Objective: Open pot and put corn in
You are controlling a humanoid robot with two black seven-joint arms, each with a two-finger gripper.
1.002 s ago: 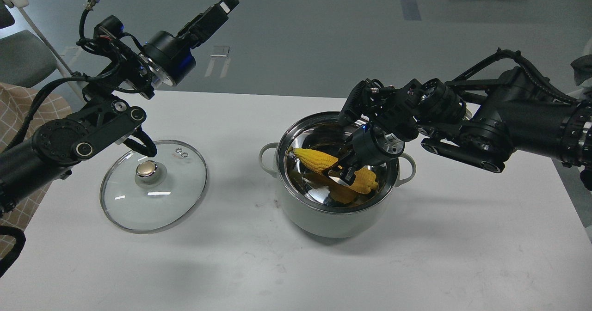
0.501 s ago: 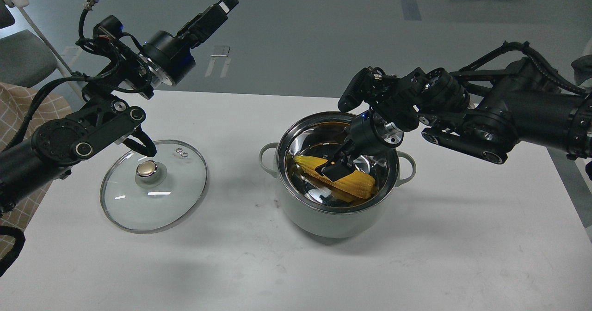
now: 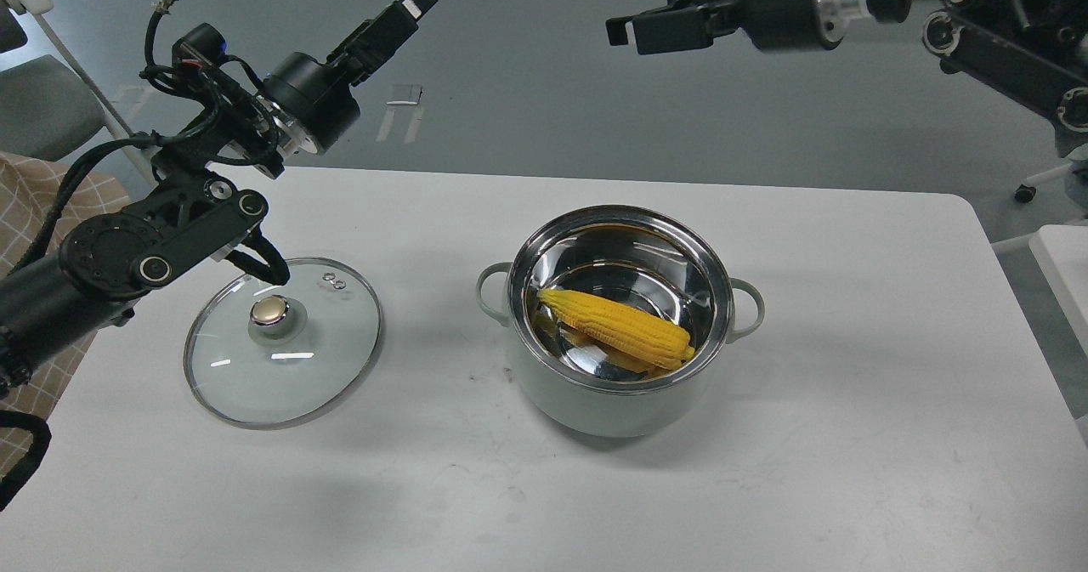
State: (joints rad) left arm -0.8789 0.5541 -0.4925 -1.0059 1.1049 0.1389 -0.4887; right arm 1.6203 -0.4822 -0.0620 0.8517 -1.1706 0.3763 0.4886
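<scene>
The pale grey-green pot (image 3: pixel 595 404) stands open in the middle of the white table (image 3: pixel 850 402). The yellow corn (image 3: pixel 620 332) lies flat inside it on the steel bottom, its tapered end to the left. My right gripper (image 3: pixel 625 33) is high above and behind the pot, with its fingers apart and nothing in them. My left gripper (image 3: pixel 418 1) is raised at the upper left, above and behind the glass lid (image 3: pixel 289 368). It holds nothing, and its fingers cannot be told apart.
The glass lid with a brass-coloured knob (image 3: pixel 270 310) lies flat on the table left of the pot, partly under my left arm. A grey chair (image 3: pixel 42 104) and a checked cloth (image 3: pixel 25 206) are beyond the table's left edge.
My right gripper has let go of the corn and risen out of the pot, up and back. The corn now lies free in the pot. The left arm has barely moved.
</scene>
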